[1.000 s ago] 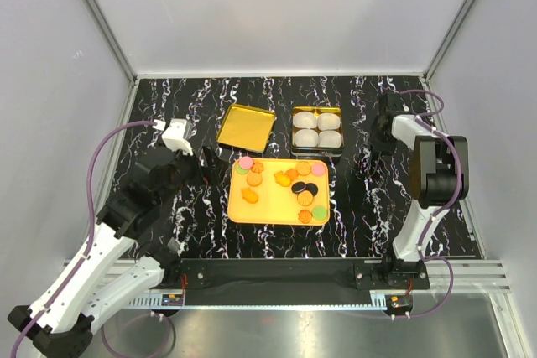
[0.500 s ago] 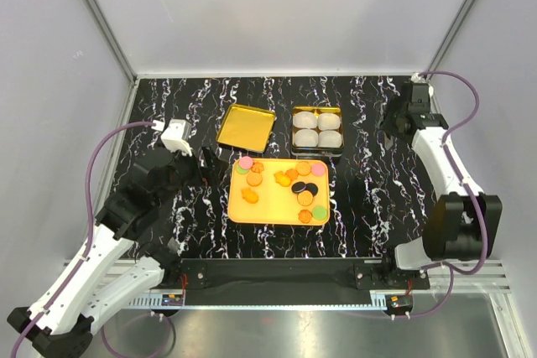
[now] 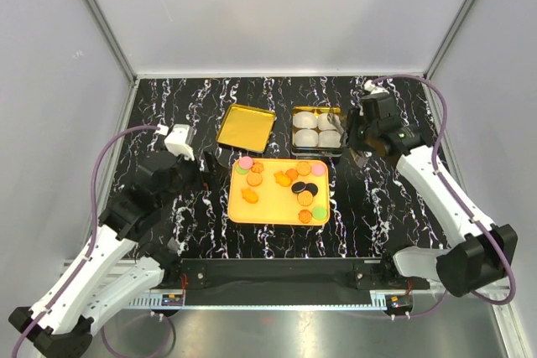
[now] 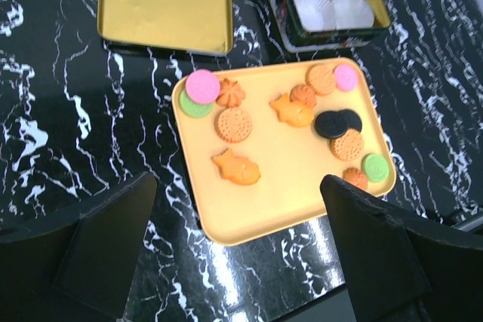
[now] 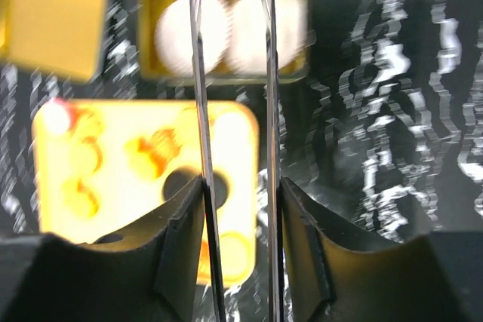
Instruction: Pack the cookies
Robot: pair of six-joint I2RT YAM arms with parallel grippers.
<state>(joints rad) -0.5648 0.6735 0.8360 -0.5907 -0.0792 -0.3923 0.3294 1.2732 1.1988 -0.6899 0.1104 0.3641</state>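
Orange-yellow and flat, the tray point(image 4: 302, 201) lies in the middle of the black marbled counter point(image 4: 45, 111), and every one of the cookies point(image 4: 234, 124) in view rests on it. They are mostly orange discs and lobed shapes. A pink one overlaps a green one at the tray's far left corner, another pink one sits at the far right corner, two black ones touch each other toward the right side, and a green one lies near the right edge.

Beyond the tray stand a gold lid point(image 4: 166, 5) on the left and a tin point(image 3: 317, 109) on the right, the tin holding four white pleated paper cups point(image 4: 313, 7).

At the tray's near left side hangs the left gripper point(image 4: 238, 186), its jaws spread wide with nothing between them.

Over the counter just right of the tin, the right gripper point(image 5: 240, 186) is clamped on a pair of thin metal tongs point(image 5: 198, 73). Its wrist view is blurred, and the tongs' two blades reach out across the tray's right part and the tin.
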